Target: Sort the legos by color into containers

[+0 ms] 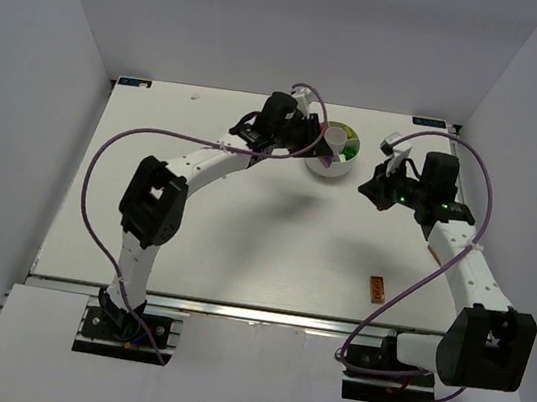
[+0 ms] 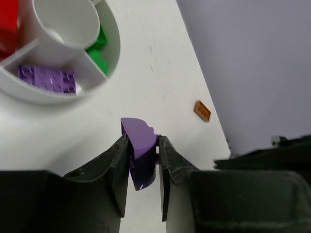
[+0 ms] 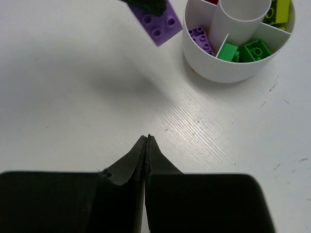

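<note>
near dish (image 3: 224, 69), purple lego (image 3: 160, 22) (studded)

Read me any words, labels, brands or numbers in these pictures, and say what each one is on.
No text can be read. The purple brick in the left gripper, the bricks in the white dish and the orange brick on the table show plain studs; any embossing is too small to tell.

A round white dish (image 3: 214, 73), with wedge compartments around a centre well, holds one purple brick (image 2: 47, 79), green bricks (image 3: 248, 51), a yellow-green brick (image 3: 282, 10) and a red brick (image 2: 7, 24), each colour in its own wedge. A second purple brick (image 2: 139, 155) is clamped in the left gripper (image 2: 144, 141) near the dish. An orange brick (image 1: 376, 289) lies on the tabletop (image 1: 241, 248), well apart.
</note>
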Robot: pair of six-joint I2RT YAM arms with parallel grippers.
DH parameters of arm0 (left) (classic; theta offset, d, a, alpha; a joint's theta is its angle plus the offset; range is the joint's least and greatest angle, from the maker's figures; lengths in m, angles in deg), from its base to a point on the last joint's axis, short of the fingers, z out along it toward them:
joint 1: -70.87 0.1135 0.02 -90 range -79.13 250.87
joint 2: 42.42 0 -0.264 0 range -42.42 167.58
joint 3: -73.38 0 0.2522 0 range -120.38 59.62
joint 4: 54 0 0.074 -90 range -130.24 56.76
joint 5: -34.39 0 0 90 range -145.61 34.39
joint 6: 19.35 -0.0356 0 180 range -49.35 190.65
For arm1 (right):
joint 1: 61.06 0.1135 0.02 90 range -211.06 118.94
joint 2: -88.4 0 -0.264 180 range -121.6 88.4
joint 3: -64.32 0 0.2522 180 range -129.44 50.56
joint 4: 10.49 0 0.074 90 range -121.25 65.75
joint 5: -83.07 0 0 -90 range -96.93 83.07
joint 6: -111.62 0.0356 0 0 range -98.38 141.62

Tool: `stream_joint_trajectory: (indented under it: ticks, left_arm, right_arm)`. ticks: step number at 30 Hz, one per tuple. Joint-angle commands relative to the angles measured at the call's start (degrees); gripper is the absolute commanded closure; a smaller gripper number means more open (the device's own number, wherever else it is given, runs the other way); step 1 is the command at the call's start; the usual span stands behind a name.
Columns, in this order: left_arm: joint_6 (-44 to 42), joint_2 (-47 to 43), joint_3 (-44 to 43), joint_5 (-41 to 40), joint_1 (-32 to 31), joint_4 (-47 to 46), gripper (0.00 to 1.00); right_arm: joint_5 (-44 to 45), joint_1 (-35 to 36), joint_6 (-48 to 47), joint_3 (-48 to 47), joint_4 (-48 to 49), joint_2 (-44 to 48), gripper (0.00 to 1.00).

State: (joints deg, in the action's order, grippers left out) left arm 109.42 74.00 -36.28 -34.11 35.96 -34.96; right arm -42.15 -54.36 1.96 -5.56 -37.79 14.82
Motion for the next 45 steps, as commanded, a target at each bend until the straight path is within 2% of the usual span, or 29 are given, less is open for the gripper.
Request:
stream_joint_trajectory:
  ticks: [1,5,8,21,30,35,39,42,43,45]
  left_arm:
    - [-7.7,2.9,-11.4,-3.2,0.2,9.2,1.00]
    - [-11.5,8.4,-18.1,-4.3,0.6,12.0,1.00]
    - [-12.7,10.2,-19.9,-4.0,0.9,12.7,1.00]
    - [-11.1,14.7,-22.0,-3.7,1.7,7.8,1.00]
    - [-9.8,12.7,-19.4,-3.8,1.8,2.8,1.00]
    - [-10.4,15.3,-21.9,-5.1,2.0,4.8,1.00]
    - [-10.6,15.6,-20.3,-5.2,2.1,5.4,1.00]
    - [-10.6,15.7,-19.8,-6.0,2.1,5.4,0.83]
    - [-10.6,15.8,-20.0,-6.7,2.1,5.6,0.65]
    - [-10.6,15.7,-20.9,-7.6,2.1,6.4,0.43]
  right_arm:
    - [-3.5,-2.4,2.1,-2.0,-0.7,2.7,1.00]
    - [-4.1,-4.2,3.1,-0.9,-0.1,3.8,1.00]
    - [-4.4,-4.9,3.6,0.1,0.4,4.5,1.00]
    - [-5.6,-5.6,4.4,0.7,1.0,4.5,1.00]
    - [-5.3,-5.6,4.5,2.8,1.6,5.6,1.00]
    - [-5.5,-5.7,4.6,2.2,1.6,5.1,1.00]
    - [-5.3,-5.8,4.5,2.1,1.8,5.0,1.00]
    - [-5.3,-6.0,4.8,2.2,2.0,5.1,1.00]
    - [-5.3,-5.9,4.8,2.2,1.9,5.0,0.98]
    - [-5.1,-6.1,4.8,2.1,1.7,5.1,0.91]
